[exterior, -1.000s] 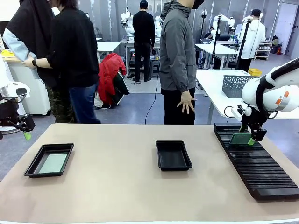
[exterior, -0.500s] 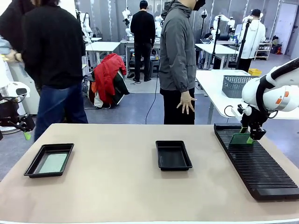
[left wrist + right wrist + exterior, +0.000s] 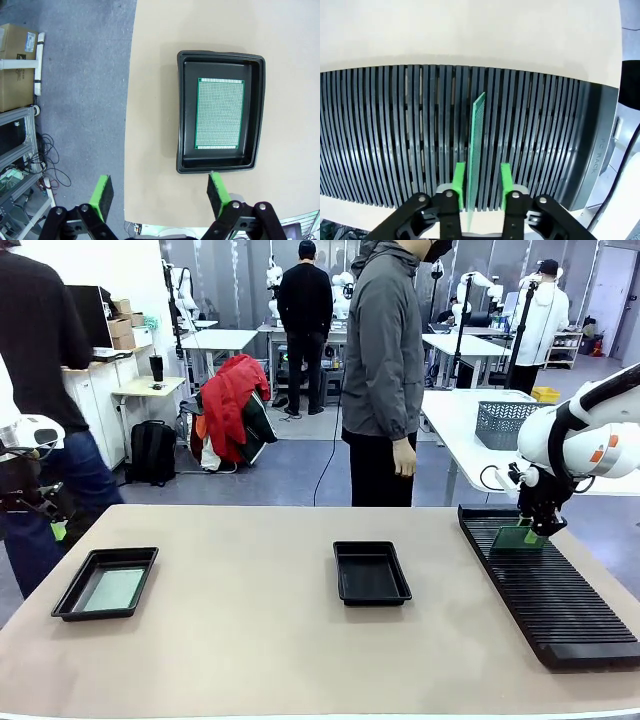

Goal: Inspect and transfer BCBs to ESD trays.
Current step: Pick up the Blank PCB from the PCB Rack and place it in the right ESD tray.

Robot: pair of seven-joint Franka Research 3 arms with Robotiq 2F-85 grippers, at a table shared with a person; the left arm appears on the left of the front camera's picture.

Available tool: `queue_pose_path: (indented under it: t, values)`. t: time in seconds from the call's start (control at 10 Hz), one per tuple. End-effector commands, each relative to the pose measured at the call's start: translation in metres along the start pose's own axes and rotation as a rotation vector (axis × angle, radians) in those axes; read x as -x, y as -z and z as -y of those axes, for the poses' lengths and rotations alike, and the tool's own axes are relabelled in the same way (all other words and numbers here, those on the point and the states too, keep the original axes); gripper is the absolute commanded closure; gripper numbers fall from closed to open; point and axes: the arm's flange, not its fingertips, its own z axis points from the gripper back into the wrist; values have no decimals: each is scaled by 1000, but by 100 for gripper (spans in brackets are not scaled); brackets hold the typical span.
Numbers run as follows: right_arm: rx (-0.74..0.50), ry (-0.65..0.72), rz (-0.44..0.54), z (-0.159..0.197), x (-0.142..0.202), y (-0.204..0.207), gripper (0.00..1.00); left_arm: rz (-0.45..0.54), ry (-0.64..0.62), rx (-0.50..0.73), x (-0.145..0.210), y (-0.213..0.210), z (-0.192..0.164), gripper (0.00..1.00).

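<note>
Right wrist view: our right end effector (image 3: 482, 172) straddles a BCB (image 3: 478, 125) upright in the rack (image 3: 395, 130), jaws apart; our left end effector (image 3: 159, 187) gapes at the tray's (image 3: 220, 56) six o'clock.

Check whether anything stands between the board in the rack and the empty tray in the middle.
Nothing visible does. Bare table lies between the rack and the empty tray; the right claw straddles the upright board.

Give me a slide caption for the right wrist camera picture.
Jaws of the right gripper straddle a green BCB standing on edge in the black slotted rack, not yet clamped.
</note>
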Motion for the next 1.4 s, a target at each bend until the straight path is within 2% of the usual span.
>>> queue_pose_path:
  t: [0.0,0.1,0.2,0.5,1.3]
  values:
    - [-11,13,-25,4,-1,1,71,3,-1,-1,-1,1,0,0]
    - [-15,15,-27,4,-2,1,79,3,-1,-1,-1,1,0,0]
    - [-20,17,-27,5,-2,1,82,3,-1,-1,-1,1,0,0]
    - [-21,16,-27,6,-2,1,100,3,-1,-1,-1,1,0,0]
    - [-12,19,-12,0,-1,1,100,3,-1,-1,-1,1,0,0]
